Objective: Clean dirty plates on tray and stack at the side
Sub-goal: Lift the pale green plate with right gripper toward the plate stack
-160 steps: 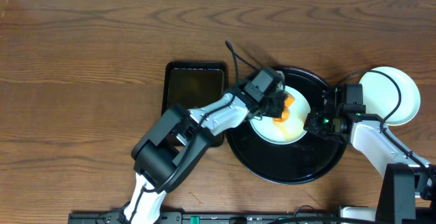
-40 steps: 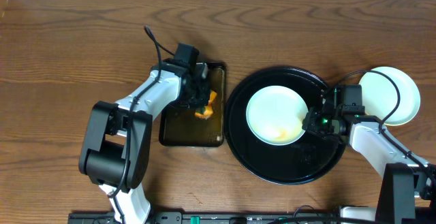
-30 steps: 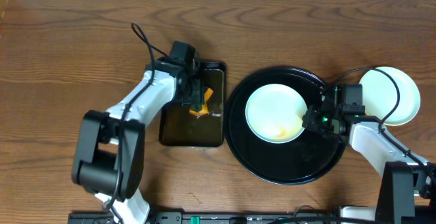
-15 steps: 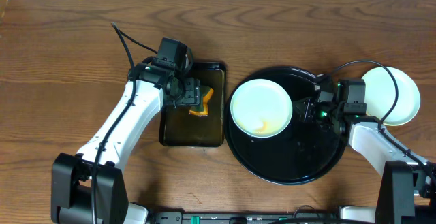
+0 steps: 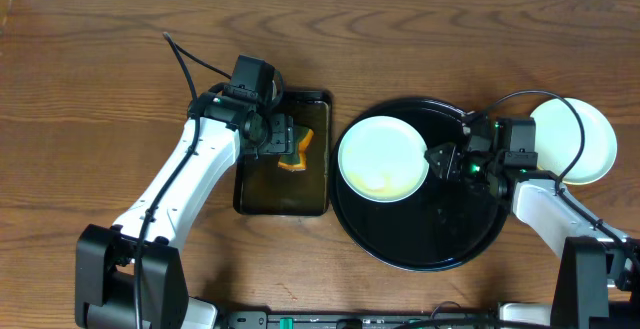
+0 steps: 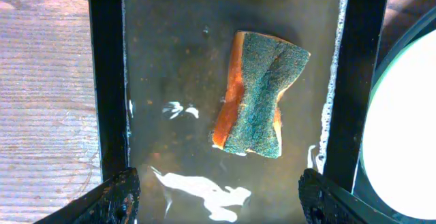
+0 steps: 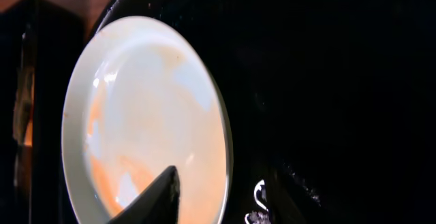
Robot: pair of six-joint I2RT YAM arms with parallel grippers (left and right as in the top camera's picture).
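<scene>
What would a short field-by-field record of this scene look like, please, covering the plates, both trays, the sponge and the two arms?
round tray: glossy black, right of centre
plate on tray: pale, at the left edge, faint orange film
side plate: pale, on the table right of the round tray
rectangular tray: black, holds liquid, left of the round tray
sponge: orange and green, lying in the rectangular tray, unheld
left fingers: spread wide above the rectangular tray
right fingers: at the plate's right rim; grip unclear
</scene>
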